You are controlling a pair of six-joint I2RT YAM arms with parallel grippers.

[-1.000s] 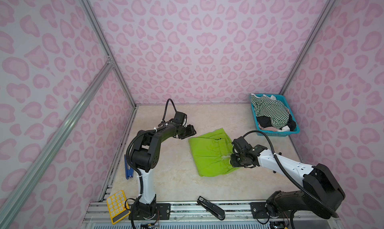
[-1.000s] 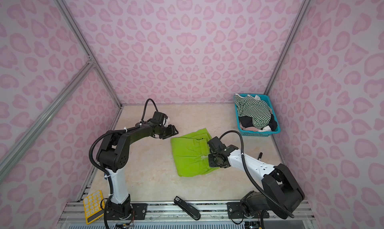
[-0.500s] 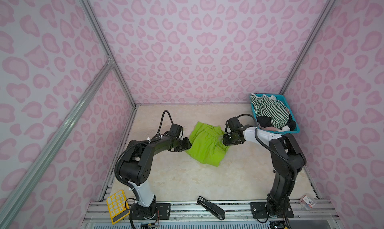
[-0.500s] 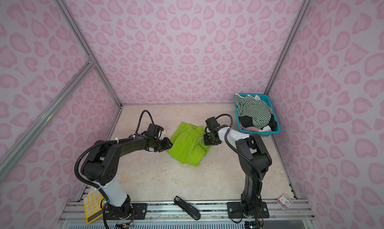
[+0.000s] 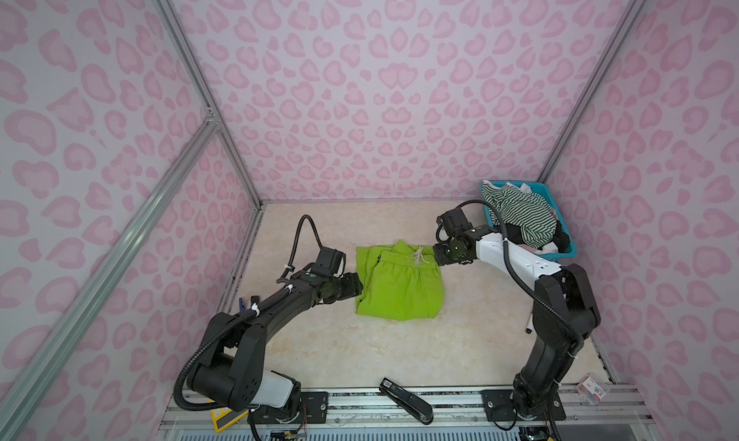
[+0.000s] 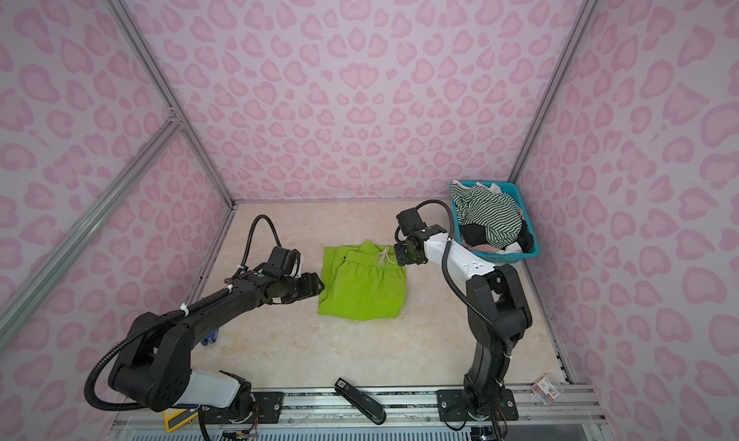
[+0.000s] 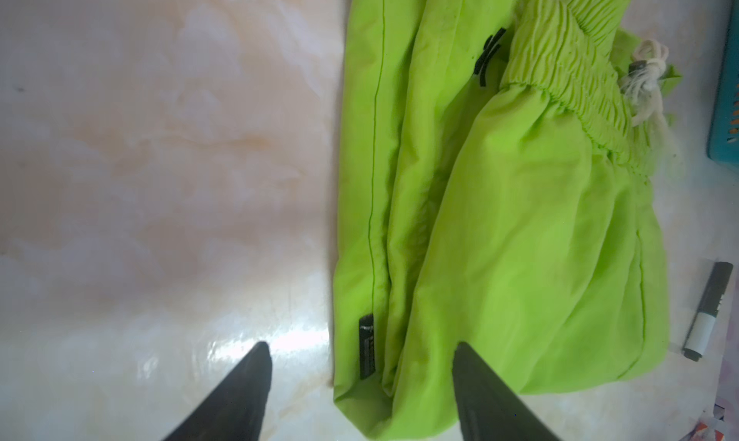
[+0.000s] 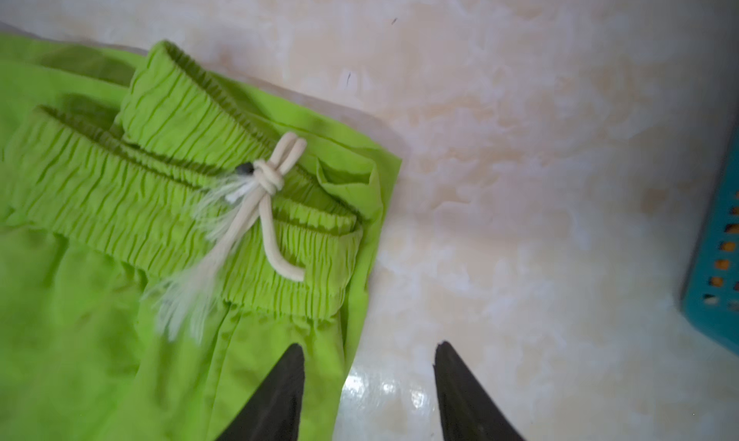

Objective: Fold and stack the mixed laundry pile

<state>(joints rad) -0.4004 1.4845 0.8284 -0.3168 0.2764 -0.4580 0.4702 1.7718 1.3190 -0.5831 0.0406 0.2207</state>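
2 arms work my rig, and I read the scene from left to right. Far left, by the wall, a small blue item (image 6: 210, 337) lies on the worktop (image 5: 328, 347); I cannot tell what it is. My left gripper (image 5: 352, 289) sits low at the left edge of the shorts (image 5: 400, 287), and in its wrist view the fingers (image 7: 240, 395) stand wide apart, empty, with 1 over bare worktop and the other over green cloth (image 7: 520, 219). The shorts lie folded in the middle of the worktop, waistband (image 8: 180, 219) toward the back wall, with a cream drawstring (image 8: 264, 187) knotted on top and a small black logo (image 7: 488, 55) on 1 panel. My right gripper (image 5: 440, 255) hovers at the right end of the waistband; its wrist view shows the fingers (image 8: 276, 399) parted about halfway, gripping nothing, 1 above the cloth's edge and 1 above the worktop. A black stapler (image 5: 406, 395) rests at the front rail. A marker (image 5: 528, 323) lies on the worktop beyond the shorts. In the back right corner the teal basket (image 5: 570, 243) holds the rest of the pile: a striped top (image 5: 520, 215) over black (image 5: 562, 237) and pale pink clothes. A small clear box (image 5: 592, 387) sits at the front right.
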